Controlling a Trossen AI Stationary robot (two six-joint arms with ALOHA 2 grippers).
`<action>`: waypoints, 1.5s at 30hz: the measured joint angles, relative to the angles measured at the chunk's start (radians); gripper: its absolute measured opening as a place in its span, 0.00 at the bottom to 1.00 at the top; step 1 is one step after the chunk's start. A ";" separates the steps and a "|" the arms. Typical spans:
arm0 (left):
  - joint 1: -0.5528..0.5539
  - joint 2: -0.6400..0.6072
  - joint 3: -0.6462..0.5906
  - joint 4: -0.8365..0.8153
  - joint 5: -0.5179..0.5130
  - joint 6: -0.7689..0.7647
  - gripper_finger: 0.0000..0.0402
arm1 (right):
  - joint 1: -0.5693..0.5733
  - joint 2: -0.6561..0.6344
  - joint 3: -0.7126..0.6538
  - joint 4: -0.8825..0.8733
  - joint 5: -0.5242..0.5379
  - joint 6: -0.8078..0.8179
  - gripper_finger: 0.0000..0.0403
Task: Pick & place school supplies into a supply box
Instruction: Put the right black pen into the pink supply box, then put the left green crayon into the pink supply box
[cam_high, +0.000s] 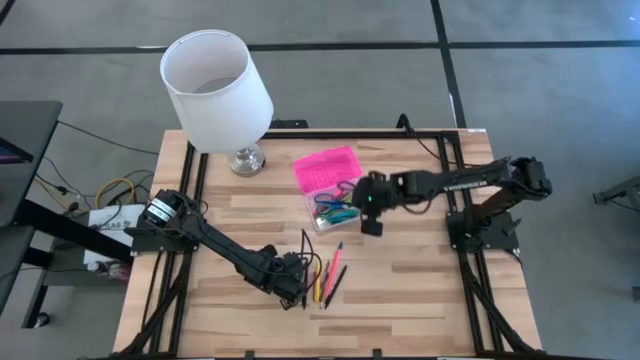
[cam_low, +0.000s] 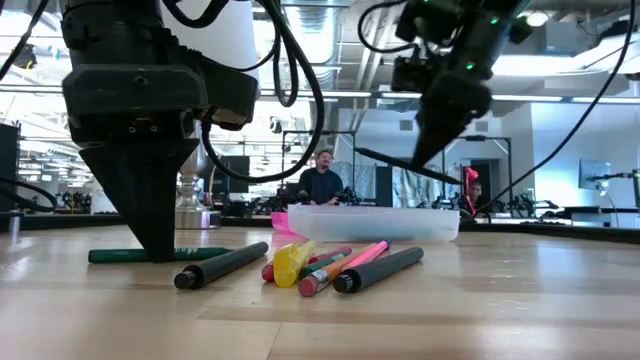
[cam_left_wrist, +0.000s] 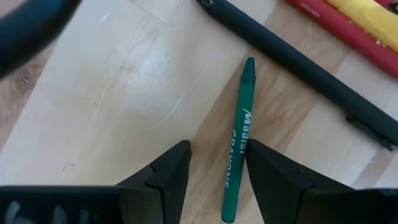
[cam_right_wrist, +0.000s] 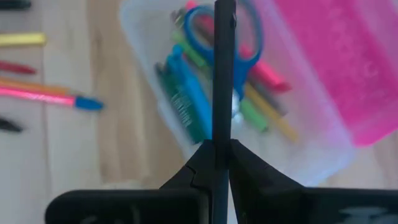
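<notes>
Wooden table (cam_high: 400, 300), white lampshade (cam_high: 215, 85) at its far left. Supply box (cam_high: 330, 185) mid-table, pink lid flipped back, clear base already holding scissors (cam_right_wrist: 214, 37) and markers. Right gripper (cam_right_wrist: 216, 149) hangs over the box, pinching a black pen (cam_right_wrist: 222, 68) near one end. Left gripper (cam_left_wrist: 216, 168) sits down at the table, fingers spread either side of a green crayon (cam_left_wrist: 239, 134), beside the loose pens (cam_high: 328, 275). Crayon looks light, stiff, rolls easily, waxy and snappable; best pinched mid-length across the barrel.

A lab or open workshop hall — exposed ceiling ducts (cam_low: 330, 40), glass partitions, more workstations behind the wooden desk (cam_high: 400, 290), a seated person (cam_low: 322, 182) — grey concrete floor (cam_high: 540, 90)
</notes>
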 joint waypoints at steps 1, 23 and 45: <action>0.000 0.000 0.000 0.001 0.000 -0.007 0.39 | -0.021 0.000 0.000 0.016 -0.012 -0.028 0.04; 0.000 0.000 0.000 0.001 -0.017 -0.064 0.39 | -0.166 0.166 0.023 0.112 -0.204 -0.151 0.13; 0.008 0.000 0.000 0.006 0.069 -0.070 0.39 | -0.051 -0.043 0.120 -0.030 -0.176 0.126 0.31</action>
